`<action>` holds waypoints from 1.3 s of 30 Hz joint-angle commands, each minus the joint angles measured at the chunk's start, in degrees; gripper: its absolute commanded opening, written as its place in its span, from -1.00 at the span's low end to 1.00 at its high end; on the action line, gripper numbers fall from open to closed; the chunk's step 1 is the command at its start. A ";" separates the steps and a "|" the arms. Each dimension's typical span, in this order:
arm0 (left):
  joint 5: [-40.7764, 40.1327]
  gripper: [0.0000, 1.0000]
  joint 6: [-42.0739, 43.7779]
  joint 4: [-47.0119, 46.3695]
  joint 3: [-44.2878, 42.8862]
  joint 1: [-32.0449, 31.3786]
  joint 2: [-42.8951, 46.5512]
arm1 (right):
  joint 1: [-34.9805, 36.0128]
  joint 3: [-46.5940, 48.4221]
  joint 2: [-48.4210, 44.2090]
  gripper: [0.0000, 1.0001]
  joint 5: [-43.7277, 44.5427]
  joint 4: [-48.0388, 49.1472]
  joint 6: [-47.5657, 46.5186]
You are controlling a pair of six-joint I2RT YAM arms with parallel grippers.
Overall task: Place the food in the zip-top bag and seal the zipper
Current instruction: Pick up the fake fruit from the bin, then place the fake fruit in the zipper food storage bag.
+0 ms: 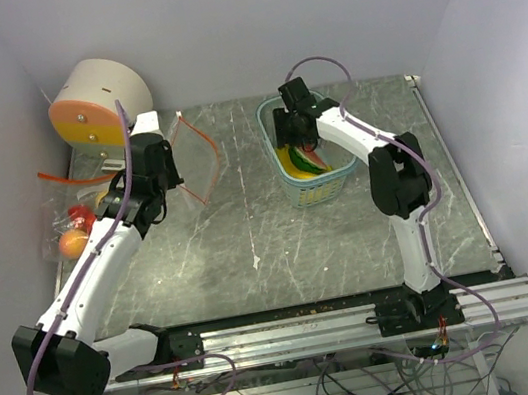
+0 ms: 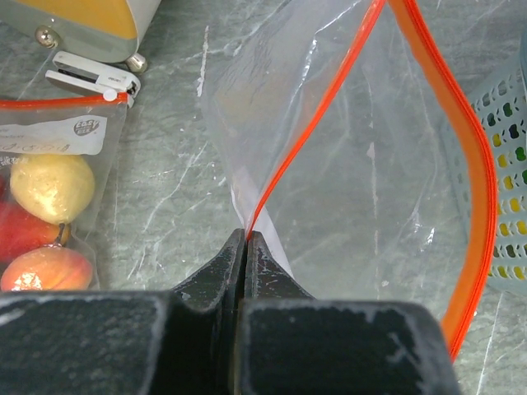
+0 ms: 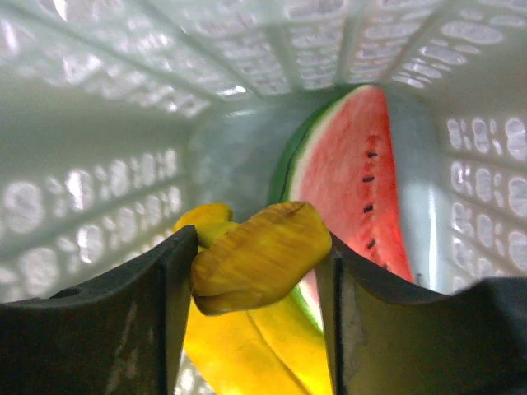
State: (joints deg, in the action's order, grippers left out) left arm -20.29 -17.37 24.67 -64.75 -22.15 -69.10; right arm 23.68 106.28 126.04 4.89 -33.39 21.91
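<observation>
An empty clear zip-top bag [image 1: 198, 156] with an orange zipper stands open on the table; in the left wrist view [image 2: 362, 164] its mouth gapes. My left gripper [image 2: 245, 234] is shut on the bag's zipper edge, also seen from above [image 1: 173, 185]. My right gripper [image 1: 294, 144] reaches down into the pale blue latticed basket [image 1: 329, 192]. In the right wrist view it [image 3: 257, 243] is closing on a small yellow piece [image 3: 255, 255]. Below it lie a yellow banana [image 3: 247, 346] and a watermelon slice [image 3: 354, 181].
A second bag [image 2: 74, 132] at the far left holds a yellow fruit [image 2: 51, 188], a red piece [image 2: 25, 230] and a peach [image 2: 45, 270]. A round cream-and-orange container [image 1: 96, 104] stands at the back left. The basket's wall [image 2: 506, 164] is close to the right of the open bag.
</observation>
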 commanded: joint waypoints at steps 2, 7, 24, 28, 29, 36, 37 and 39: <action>1.19 -0.86 0.65 -1.89 -1.87 0.44 -0.57 | -0.12 -1.56 -0.38 -0.28 2.54 6.00 -2.03; 1.43 -0.86 0.77 -1.97 -1.63 0.44 -0.47 | -0.14 -4.28 -2.80 -1.00 2.55 8.23 -4.65; 1.85 -0.86 1.16 -2.06 -0.75 0.45 0.71 | -0.41 -9.53 -27.24 -1.00 -10.45 16.94 -0.88; 2.37 -0.86 1.26 -2.29 -0.72 0.44 0.64 | -0.43 -5.49 -28.02 -1.00 -23.22 21.48 2.20; 2.72 -0.86 1.20 -2.33 -0.80 0.44 0.68 | -0.40 -5.14 -28.28 -1.00 -27.25 24.03 4.15; 5.25 -0.86 0.36 -2.51 -1.20 0.38 0.07 | 0.24 -16.89 -28.46 -1.00 -48.66 77.20 41.42; 5.42 -0.86 0.18 -2.55 -1.29 0.36 -0.02 | 0.49 -17.45 -26.42 -1.00 -49.55 85.74 48.04; 5.76 -0.86 -0.04 -2.61 -1.41 0.36 -0.22 | 1.39 -17.14 -22.90 -1.00 -49.49 100.60 59.77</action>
State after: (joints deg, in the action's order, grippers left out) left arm -16.88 -16.93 24.43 -64.77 -22.11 -69.36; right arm 23.88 90.00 98.54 -36.25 26.26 52.47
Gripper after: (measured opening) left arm 0.077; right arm 0.046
